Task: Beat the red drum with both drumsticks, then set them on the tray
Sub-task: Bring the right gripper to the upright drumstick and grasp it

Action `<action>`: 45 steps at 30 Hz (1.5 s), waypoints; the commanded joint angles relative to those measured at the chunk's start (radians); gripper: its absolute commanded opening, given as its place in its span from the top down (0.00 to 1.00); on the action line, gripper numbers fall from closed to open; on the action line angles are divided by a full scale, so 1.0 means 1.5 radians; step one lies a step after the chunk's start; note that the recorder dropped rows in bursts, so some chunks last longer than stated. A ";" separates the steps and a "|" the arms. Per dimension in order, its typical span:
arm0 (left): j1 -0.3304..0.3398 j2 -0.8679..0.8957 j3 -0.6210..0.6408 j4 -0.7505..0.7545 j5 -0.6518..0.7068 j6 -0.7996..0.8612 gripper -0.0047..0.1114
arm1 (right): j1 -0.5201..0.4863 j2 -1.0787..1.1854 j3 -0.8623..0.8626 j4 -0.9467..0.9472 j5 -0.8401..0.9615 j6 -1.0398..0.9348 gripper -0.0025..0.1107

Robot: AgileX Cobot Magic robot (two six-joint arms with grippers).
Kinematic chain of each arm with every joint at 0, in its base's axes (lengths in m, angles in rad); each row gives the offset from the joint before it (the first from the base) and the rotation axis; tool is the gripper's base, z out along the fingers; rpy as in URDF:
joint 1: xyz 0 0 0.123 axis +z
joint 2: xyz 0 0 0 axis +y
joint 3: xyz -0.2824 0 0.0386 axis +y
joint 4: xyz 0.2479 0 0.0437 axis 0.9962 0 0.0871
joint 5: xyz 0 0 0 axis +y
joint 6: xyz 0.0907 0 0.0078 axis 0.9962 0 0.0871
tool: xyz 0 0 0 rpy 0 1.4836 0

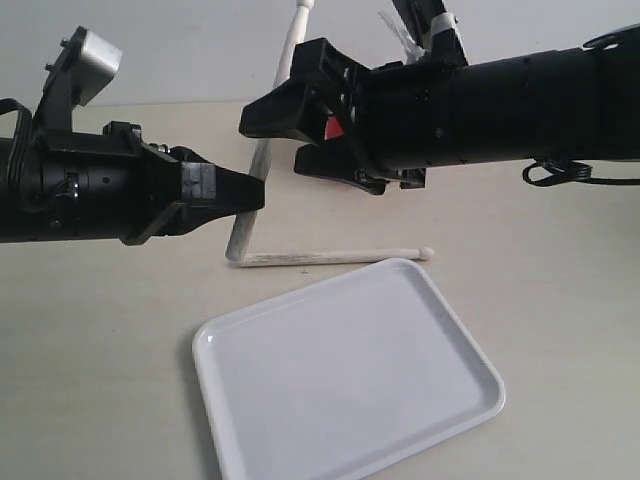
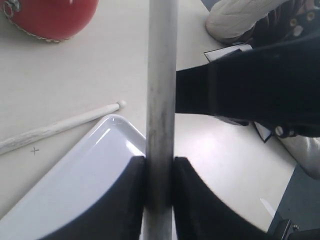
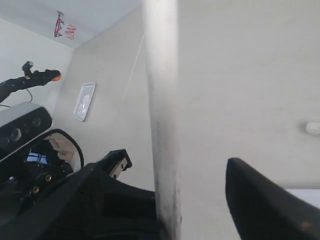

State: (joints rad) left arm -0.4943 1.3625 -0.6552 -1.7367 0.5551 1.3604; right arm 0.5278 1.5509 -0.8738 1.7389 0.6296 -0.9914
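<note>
Standing clamped in the left tool (image 2: 159,167) is one drumstick (image 2: 161,75); a second drumstick (image 1: 335,257) lies near it beside one tray (image 1: 350,400); one red drum (image 2: 50,17) is glimpsed by the right tool (image 1: 292,140), jaws apart; pale surface (image 1: 100,350).

Ext cam: raised, angled down on worktop (image 1: 560,300), mid-range; tray (image 1: 350,380) nearest lens, arms entering from both sides. L wrist cam: right behind left claw (image 2: 160,167), looks along fingers & down at worktop, v. close; held drumstick (image 2: 161,75) splits frame. R wrist cam: behind right claw (image 3: 170,180), tilted, v. close to same stick, wall (image 3: 30,50) beyond. Shared ext/L wrist: tray corner, loose drumstick (image 1: 330,257), held stick. Clear on red drum (image 2: 50,17) in L wrist only; mostly hidden in ext.
</note>
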 commanded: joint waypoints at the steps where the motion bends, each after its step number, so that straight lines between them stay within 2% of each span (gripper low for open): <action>1: -0.004 0.000 -0.007 -0.005 -0.002 -0.003 0.96 | 0.013 0.006 -0.008 0.004 -0.036 0.011 0.39; 25: -0.004 0.000 -0.007 -0.005 -0.002 -0.003 0.96 | 0.013 0.076 -0.049 0.004 0.036 0.027 0.41; 35: -0.004 0.000 -0.007 -0.005 -0.008 -0.003 0.96 | 0.013 0.083 -0.049 0.004 0.040 0.023 0.50; 40: -0.004 0.000 -0.007 -0.005 -0.008 -0.003 0.96 | 0.013 0.086 -0.049 0.004 0.043 0.023 0.58; 45: -0.004 0.000 -0.007 -0.005 -0.008 -0.003 0.96 | 0.013 0.086 -0.049 0.004 0.045 0.023 0.82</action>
State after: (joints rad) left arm -0.4943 1.3625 -0.6589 -1.7367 0.5484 1.3604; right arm 0.5453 1.6757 -0.9415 1.7428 0.6862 -0.9500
